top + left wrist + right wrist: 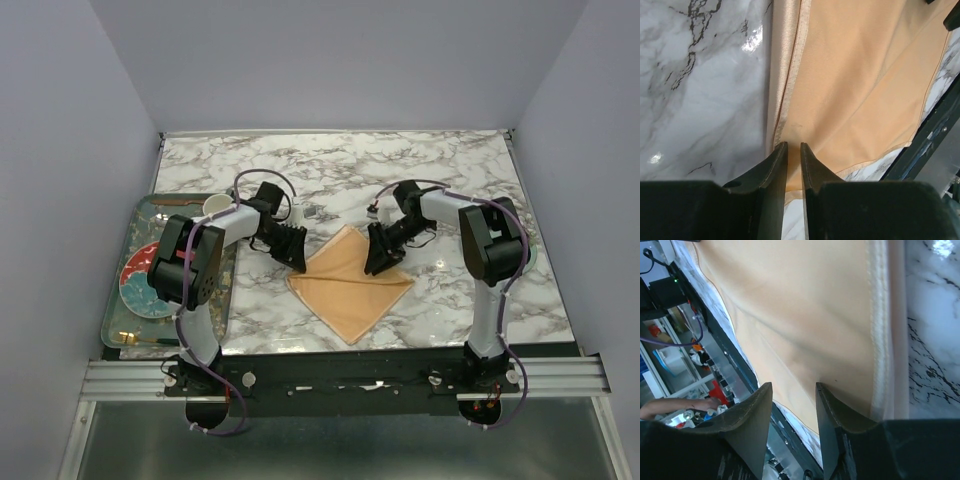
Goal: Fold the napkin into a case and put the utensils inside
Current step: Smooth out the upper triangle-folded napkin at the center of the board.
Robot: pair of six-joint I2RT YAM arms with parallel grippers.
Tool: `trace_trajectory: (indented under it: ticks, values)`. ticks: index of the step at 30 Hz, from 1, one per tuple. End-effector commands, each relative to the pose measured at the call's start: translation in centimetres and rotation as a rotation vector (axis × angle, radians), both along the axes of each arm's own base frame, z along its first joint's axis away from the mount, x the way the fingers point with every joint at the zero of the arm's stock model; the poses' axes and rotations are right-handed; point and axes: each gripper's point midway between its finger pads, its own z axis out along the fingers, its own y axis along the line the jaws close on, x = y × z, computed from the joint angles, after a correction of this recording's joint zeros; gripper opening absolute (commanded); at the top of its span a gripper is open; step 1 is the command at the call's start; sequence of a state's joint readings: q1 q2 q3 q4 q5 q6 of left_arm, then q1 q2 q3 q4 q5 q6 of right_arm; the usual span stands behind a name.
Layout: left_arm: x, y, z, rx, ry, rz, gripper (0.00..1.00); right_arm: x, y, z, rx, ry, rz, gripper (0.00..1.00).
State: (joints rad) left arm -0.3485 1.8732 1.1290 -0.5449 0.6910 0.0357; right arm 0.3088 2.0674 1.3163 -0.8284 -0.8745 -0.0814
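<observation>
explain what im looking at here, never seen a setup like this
These are two robot arms bolted at the near edge of a marble table. The wide picture comes from a fixed camera above and behind them; the other two come from cameras on each wrist, looking past that arm's own two fingers.

A peach-orange napkin lies spread between the arms. A grey tray with a colourful plate sits on the left.

The left gripper has its fingers nearly together at the napkin's hem, though a firm pinch cannot be told. The right gripper stands partly open over the cloth.
</observation>
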Motion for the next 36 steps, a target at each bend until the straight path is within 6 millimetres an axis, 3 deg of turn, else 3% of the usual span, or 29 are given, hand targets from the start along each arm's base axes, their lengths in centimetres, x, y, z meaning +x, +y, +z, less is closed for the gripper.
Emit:
trace_trajectory:
  ticks: [1,6,9,13,17,25,31,36]
  values:
    - [0.0,1.1,1.4,-0.005,-0.095,-0.059,0.28,0.5,-0.1,1.1,0.011,-0.05,0.021,0.48]
    - [1.0,0.1,4.9,-0.081,-0.208,-0.083,0.31,-0.3,0.0,4.5,0.056,-0.083,0.031,0.49]
    - [2.9,0.8,5.2,-0.009,-0.268,-0.038,0.43,-1.1,-0.5,5.2,0.047,-0.113,0.041,0.49]
    - [4.2,1.6,4.2,0.075,-0.253,-0.037,0.44,-2.0,-1.3,4.3,0.004,-0.107,0.049,0.49]
    - [4.0,2.3,2.6,0.129,-0.214,-0.082,0.46,-2.1,-1.9,3.1,-0.052,-0.095,0.041,0.49]
    - [1.2,1.7,2.0,0.109,-0.135,-0.176,0.46,-1.1,-2.9,0.7,-0.147,-0.075,0.018,0.49]
    - [-0.1,1.8,1.1,0.103,-0.078,-0.209,0.4,-0.9,-3.2,-0.8,-0.18,-0.031,-0.003,0.49]
    - [-0.7,1.9,1.3,0.097,-0.071,-0.237,0.17,-0.9,-3.4,-1.5,-0.2,-0.003,-0.02,0.49]
